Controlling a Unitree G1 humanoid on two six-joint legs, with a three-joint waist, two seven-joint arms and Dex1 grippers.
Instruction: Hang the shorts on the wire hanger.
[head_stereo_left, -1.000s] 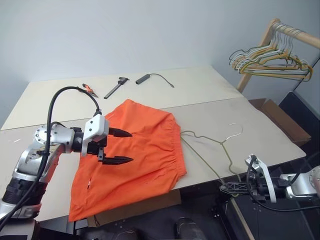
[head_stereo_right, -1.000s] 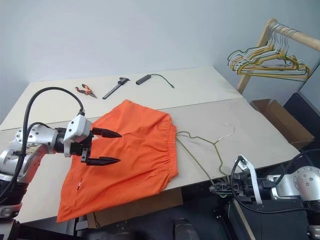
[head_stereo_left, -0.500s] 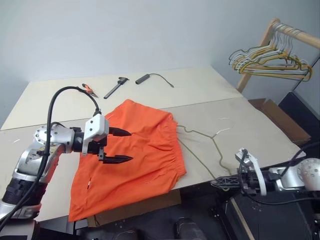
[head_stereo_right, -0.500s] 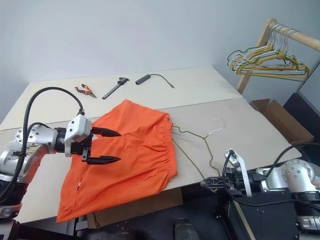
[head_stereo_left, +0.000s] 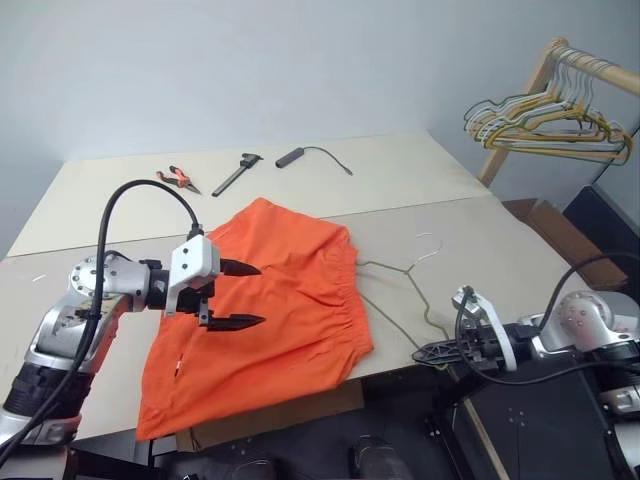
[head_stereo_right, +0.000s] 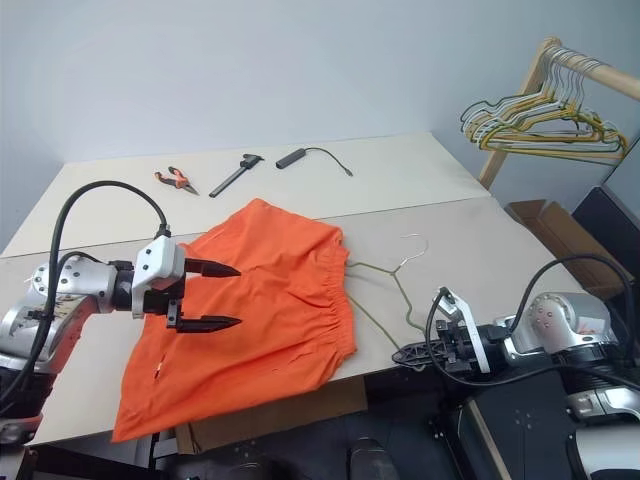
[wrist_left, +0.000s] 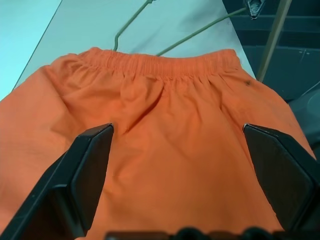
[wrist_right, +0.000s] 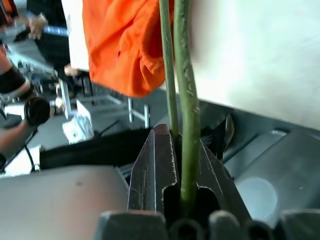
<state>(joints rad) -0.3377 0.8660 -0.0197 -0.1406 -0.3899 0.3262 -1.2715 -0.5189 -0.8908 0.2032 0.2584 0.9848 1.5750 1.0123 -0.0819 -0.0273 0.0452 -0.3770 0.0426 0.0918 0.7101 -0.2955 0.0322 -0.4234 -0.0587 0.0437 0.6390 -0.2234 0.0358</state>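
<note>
The bright orange shorts (head_stereo_left: 265, 300) lie flat on the table, waistband (wrist_left: 165, 65) toward the right, one leg hanging over the front edge. My left gripper (head_stereo_left: 240, 295) hovers just above the shorts with its fingers wide open and nothing between them. The olive-green wire hanger (head_stereo_left: 400, 290) lies on the table with its left end covered by the waistband, its silvery hook (head_stereo_left: 428, 245) pointing away. My right gripper (head_stereo_left: 428, 352) is at the table's front edge, shut on the hanger's near corner; in the right wrist view the green wire (wrist_right: 186, 100) runs out from between the shut fingers.
Pliers (head_stereo_left: 176, 178), a black tool (head_stereo_left: 234, 172) and a black cable with a cylindrical end (head_stereo_left: 292, 156) lie at the table's back. A wooden rack with several yellow and pale hangers (head_stereo_left: 545, 118) stands at the right. A cardboard box (head_stereo_left: 560, 230) sits below it.
My right gripper has moved left and toward the table edge with the hanger's corner in it, swinging the hanger and its hook leftward on the table. The left gripper has stayed put.
</note>
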